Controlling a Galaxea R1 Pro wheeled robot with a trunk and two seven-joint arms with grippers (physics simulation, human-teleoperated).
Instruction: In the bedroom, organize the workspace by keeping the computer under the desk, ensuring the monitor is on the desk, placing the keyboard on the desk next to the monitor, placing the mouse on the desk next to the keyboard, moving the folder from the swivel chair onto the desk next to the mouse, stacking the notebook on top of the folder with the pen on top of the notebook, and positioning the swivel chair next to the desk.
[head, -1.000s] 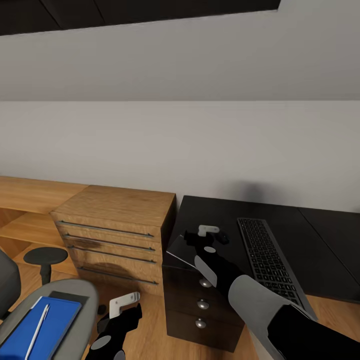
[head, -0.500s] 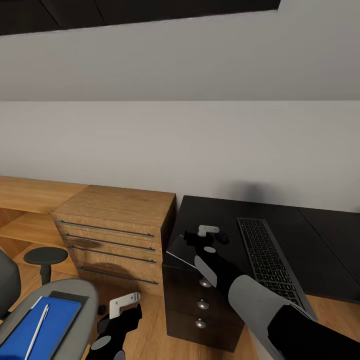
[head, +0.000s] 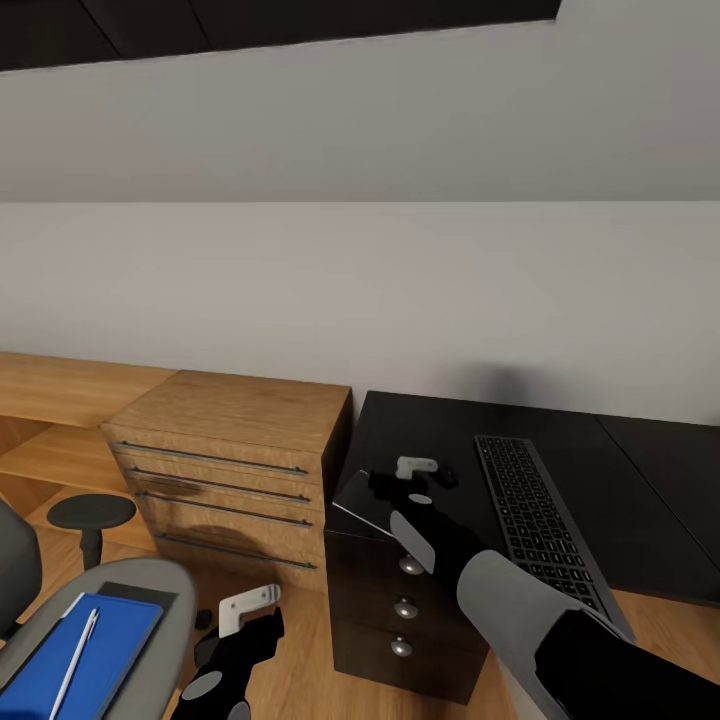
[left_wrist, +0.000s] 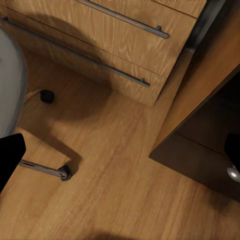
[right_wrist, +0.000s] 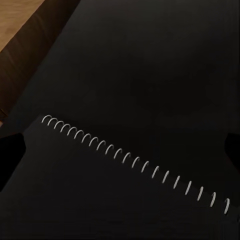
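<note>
A black spiral-bound notebook (head: 358, 500) (right_wrist: 115, 195) lies on the left corner of the black desk (head: 600, 450). My right gripper (head: 410, 480) (right_wrist: 122, 147) hovers just above it, open, with its jaws far apart and nothing between them. The keyboard (head: 532, 520) rests on the desk to the right of that arm. A blue folder (head: 95, 655) with a white pen (head: 76, 662) on it lies on the grey swivel chair seat (head: 165, 640). My left gripper (head: 238, 625) (left_wrist: 120, 155) hangs open and empty low over the floor, beside the chair.
A wooden chest of drawers (head: 235, 460) (left_wrist: 130, 35) stands left of the desk. The desk's own black drawer unit (head: 405, 610) is below the notebook. A round black armrest is part of the chair. A chair caster (left_wrist: 64, 172) rests on the wood floor (left_wrist: 115, 190).
My right gripper has sunk slightly toward the notebook. The left arm, the chair and everything on it have stayed put.
</note>
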